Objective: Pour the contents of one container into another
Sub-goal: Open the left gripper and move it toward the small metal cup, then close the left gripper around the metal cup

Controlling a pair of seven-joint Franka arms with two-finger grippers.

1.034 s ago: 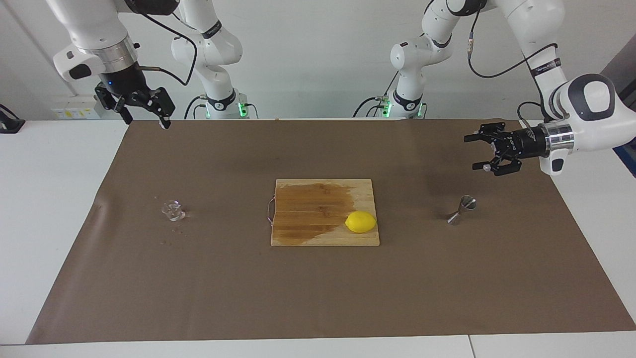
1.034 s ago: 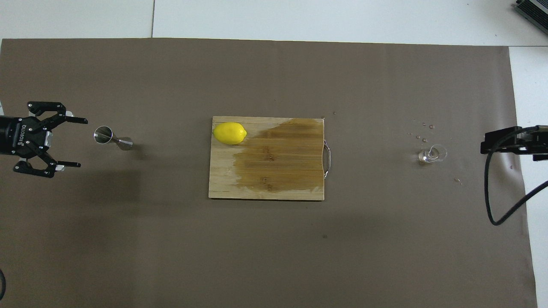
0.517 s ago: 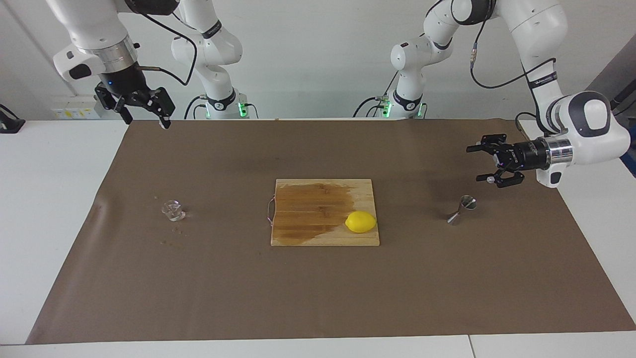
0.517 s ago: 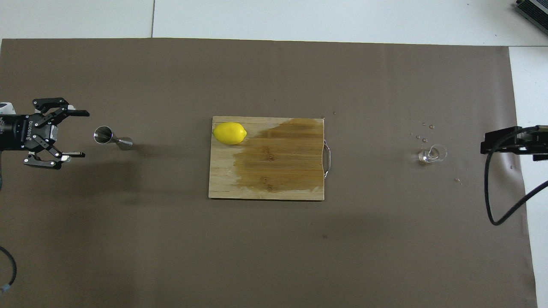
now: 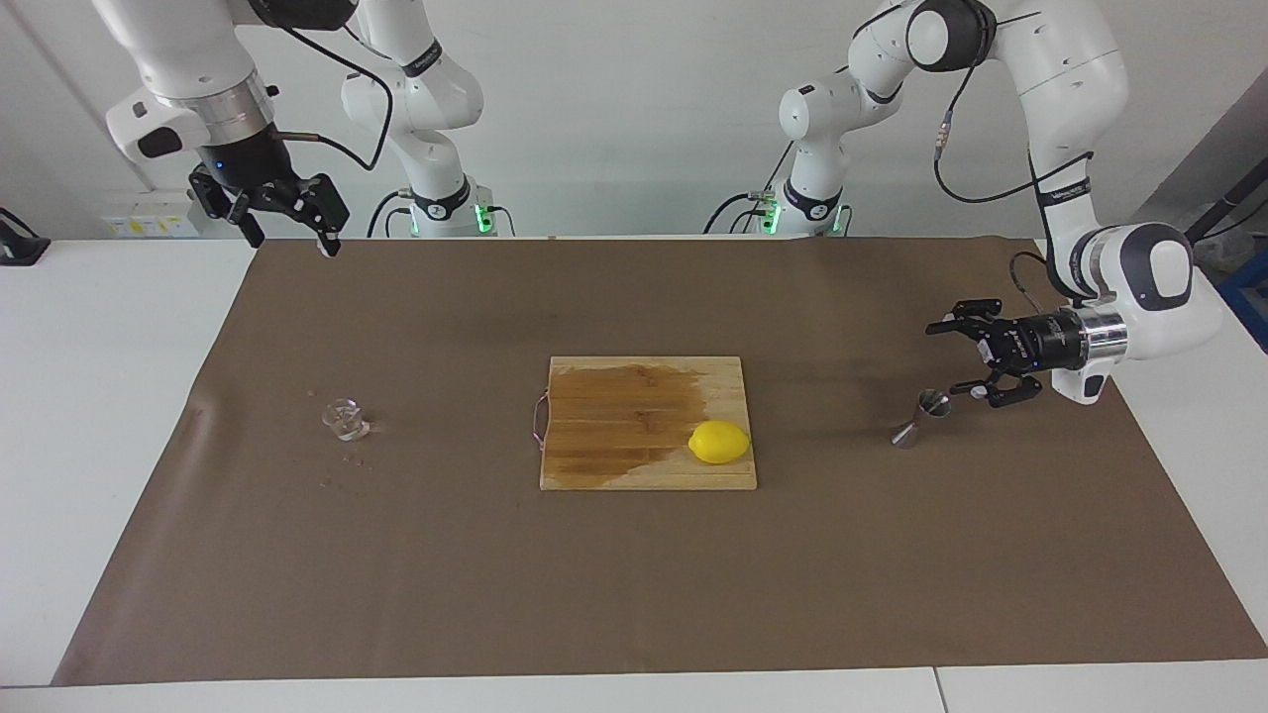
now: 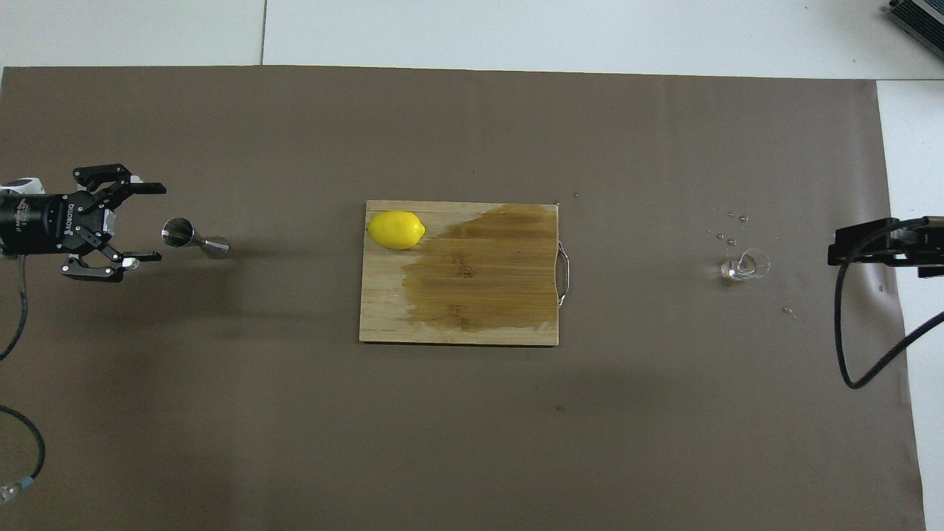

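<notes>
A tiny clear glass cup (image 5: 345,418) (image 6: 746,265) stands on the brown paper toward the right arm's end, with a few droplets around it. The small steel jigger (image 5: 921,416) (image 6: 193,240) stands upright toward the left arm's end. My left gripper (image 5: 943,358) (image 6: 161,223) hangs level, higher than the jigger, open, its fingers pointing in from the table-end side. It hovers above the cone and holds nothing. My right gripper (image 5: 292,243) waits high over the right arm's end of the paper, open and empty.
A wooden cutting board (image 5: 644,465) (image 6: 457,324) with a dark wet patch lies mid-table. A yellow lemon (image 5: 719,442) (image 6: 396,229) sits on the board's corner toward the jigger. A black cable (image 6: 848,354) hangs from the right arm.
My left gripper has come down and moved in toward the jigger, staying open. The right arm, the cup and the jigger have not moved.
</notes>
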